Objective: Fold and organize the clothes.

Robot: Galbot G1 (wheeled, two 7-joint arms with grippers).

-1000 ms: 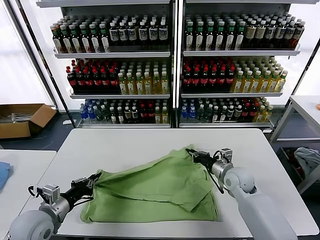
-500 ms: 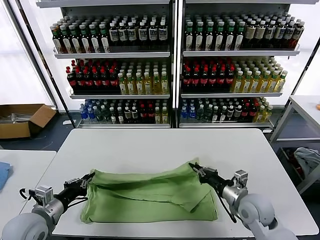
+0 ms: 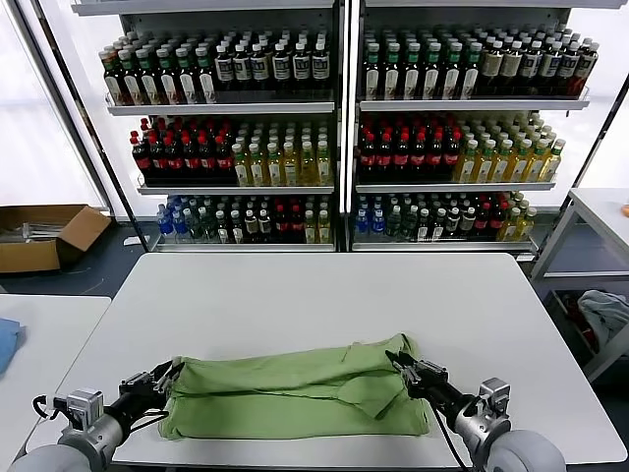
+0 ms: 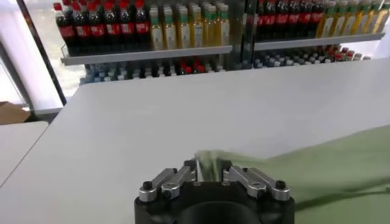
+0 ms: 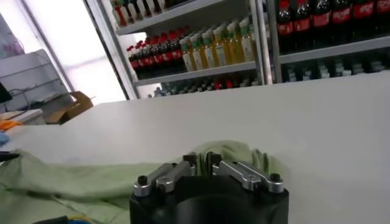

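The light green T-shirt (image 3: 295,388) lies folded in a long band across the near part of the white table (image 3: 314,290). My left gripper (image 3: 165,379) is opening at the shirt's left end; in the left wrist view green fabric (image 4: 317,164) is at the fingers. My right gripper (image 3: 401,362) is opening at the shirt's right end; in the right wrist view a fold of the shirt (image 5: 73,179) is at the fingers. Both ends sit low, near the table top. No printed mark shows.
Shelves of bottled drinks (image 3: 334,128) stand behind the table. A second table with a blue cloth (image 3: 8,344) is at the left. A cardboard box (image 3: 44,234) lies on the floor at left. A grey-white cloth (image 3: 604,315) lies at the right.
Both grippers have pulled the shirt's held edge toward the near side. The raised fabric now forms a narrower folded band.
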